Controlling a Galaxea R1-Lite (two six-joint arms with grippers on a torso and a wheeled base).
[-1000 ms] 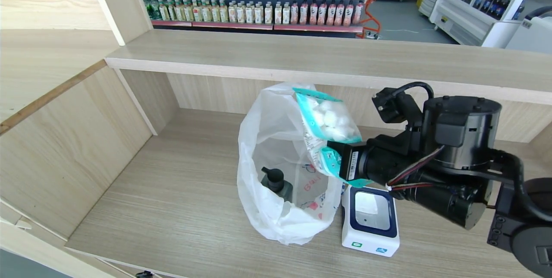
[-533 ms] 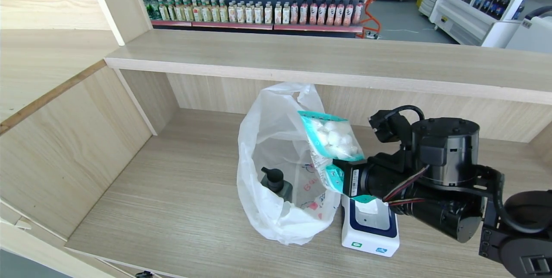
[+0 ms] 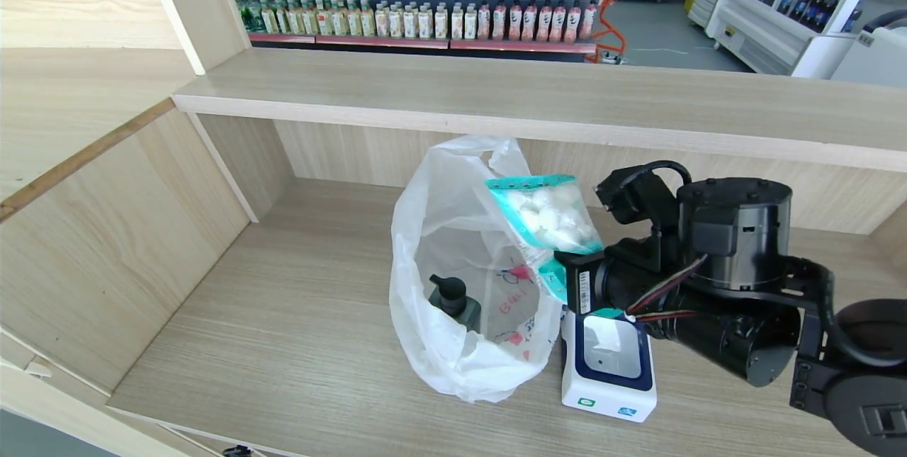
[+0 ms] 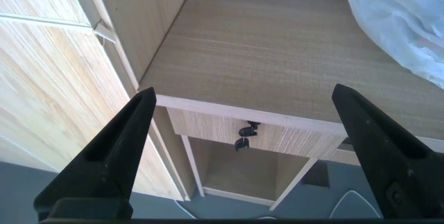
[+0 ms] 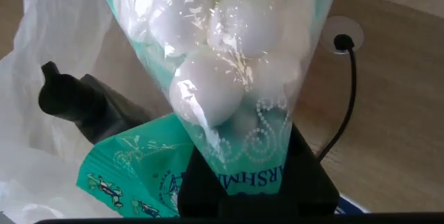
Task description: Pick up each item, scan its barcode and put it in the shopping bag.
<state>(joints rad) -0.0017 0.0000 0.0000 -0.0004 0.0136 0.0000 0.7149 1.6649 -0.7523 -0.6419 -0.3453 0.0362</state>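
Checkout counter (image 3: 283,343), mid-sale. Grips a teal packet of white puffs (image 3: 545,216) by its lower sealed end with the right gripper (image 3: 567,280), jaws pinched tight on the film. Holds it tilted, top end leaning toward the counter's rear wall, above the white-and-blue scanner (image 3: 609,365) and against or just beside the shopping bag (image 3: 425,230) on the side nearest the scanner; cannot tell whether touching. Shows, from the right wrist, the same packet (image 5: 236,64) rising out of the gripper (image 5: 253,182), with a dark pump bottle (image 5: 83,102) beyond it inside the bag. Counts 1 item already bagged: that pump bottle (image 3: 453,300), resting on the bag's floor. Holds the left gripper (image 4: 243,96) well apart from the action, out past the counter's front edge, jaws spread wide and gripping nothing.

Reads as the scan step, or the handover from scan to bagging: packet over the scanner window, not yet in the bag. Cannot tell whether the barcode faces the glass. Calls next, on this judgement, for a short carry toward the robot's left until the packet hangs over the bag's open mouth, then a descent past the rim and a release. Needs care with the limp film of the rim, liable to fold inward and narrow the opening, and with the bottle lying below.
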